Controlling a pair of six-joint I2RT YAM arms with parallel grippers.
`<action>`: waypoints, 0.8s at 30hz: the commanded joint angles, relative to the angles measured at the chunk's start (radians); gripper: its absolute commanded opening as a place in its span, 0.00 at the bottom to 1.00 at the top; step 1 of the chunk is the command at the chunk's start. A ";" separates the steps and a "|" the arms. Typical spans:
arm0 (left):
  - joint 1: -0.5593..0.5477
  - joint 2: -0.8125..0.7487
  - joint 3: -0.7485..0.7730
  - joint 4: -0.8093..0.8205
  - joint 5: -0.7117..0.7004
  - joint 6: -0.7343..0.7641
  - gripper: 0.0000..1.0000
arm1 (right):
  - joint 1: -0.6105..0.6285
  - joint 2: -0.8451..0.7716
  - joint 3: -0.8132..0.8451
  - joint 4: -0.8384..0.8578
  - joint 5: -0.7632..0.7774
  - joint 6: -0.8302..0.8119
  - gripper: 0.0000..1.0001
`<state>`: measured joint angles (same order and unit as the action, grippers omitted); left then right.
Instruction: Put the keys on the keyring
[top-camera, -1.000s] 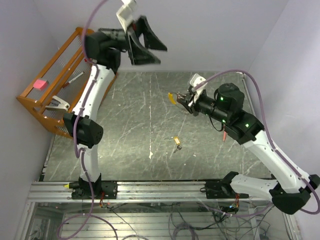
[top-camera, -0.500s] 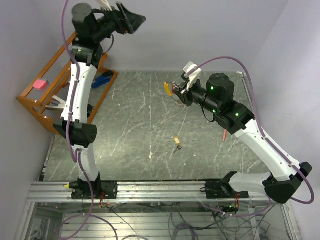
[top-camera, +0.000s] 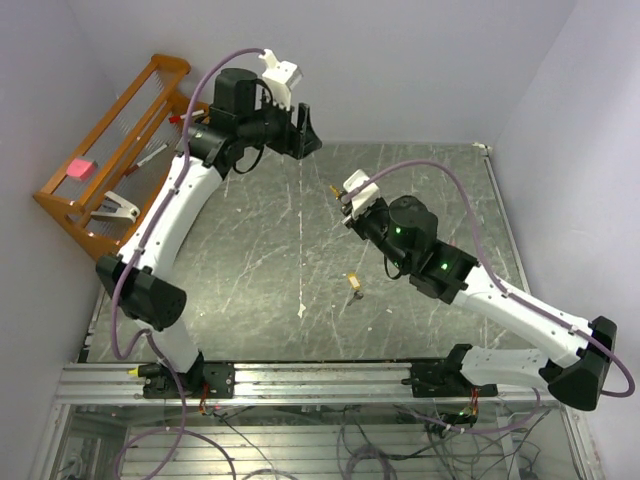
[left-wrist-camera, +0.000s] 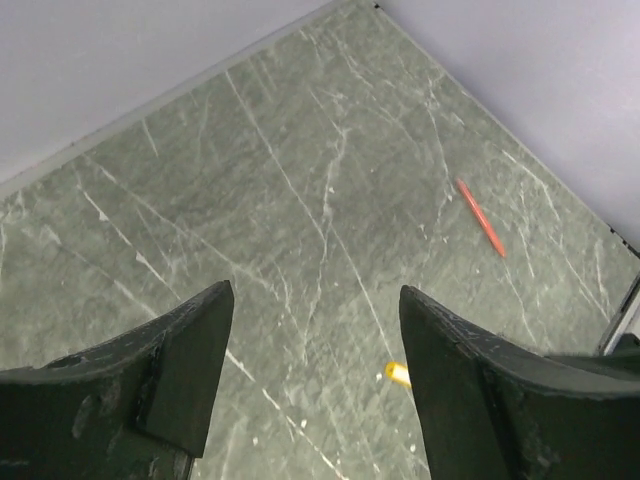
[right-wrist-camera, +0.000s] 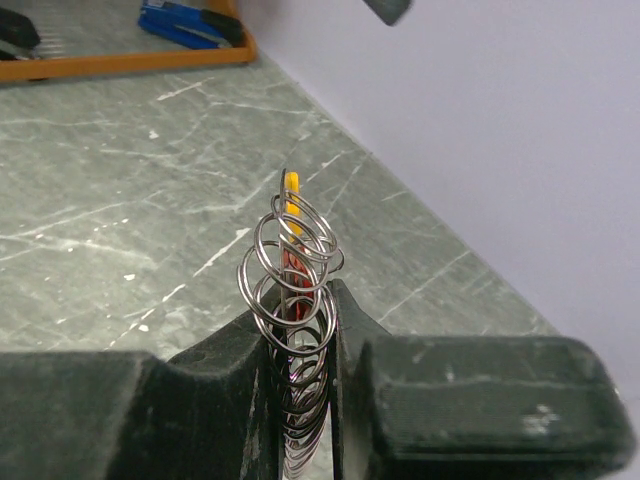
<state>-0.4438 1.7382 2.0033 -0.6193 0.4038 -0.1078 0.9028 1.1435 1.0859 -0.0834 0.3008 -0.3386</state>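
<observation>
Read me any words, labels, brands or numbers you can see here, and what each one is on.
No text can be read in any view.
The keyring, its yellow tag, the blue tool and the pink block show no lettering; the brass key on the table is too small to tell.

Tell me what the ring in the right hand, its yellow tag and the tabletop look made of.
The keyring: thin silvery wire loops with bright glints, so metal, likely steel. The yellow tag: opaque, smooth, probably plastic; little shows. The tabletop: dark green-grey with white veins, like polished marble or a printed sheet; I cannot tell which.
</observation>
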 joint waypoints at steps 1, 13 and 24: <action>0.035 -0.117 -0.089 0.004 0.087 0.008 0.79 | 0.052 -0.054 -0.071 0.207 0.180 -0.078 0.00; 0.167 -0.295 -0.389 0.161 0.480 -0.003 0.75 | 0.258 -0.063 -0.242 0.448 0.225 -0.265 0.00; 0.194 -0.394 -0.548 0.274 0.664 -0.177 0.74 | 0.530 -0.085 -0.355 0.710 0.427 -0.546 0.00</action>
<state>-0.2745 1.3968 1.5188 -0.4294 0.9699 -0.1757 1.3640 1.0740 0.7753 0.4339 0.6189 -0.7319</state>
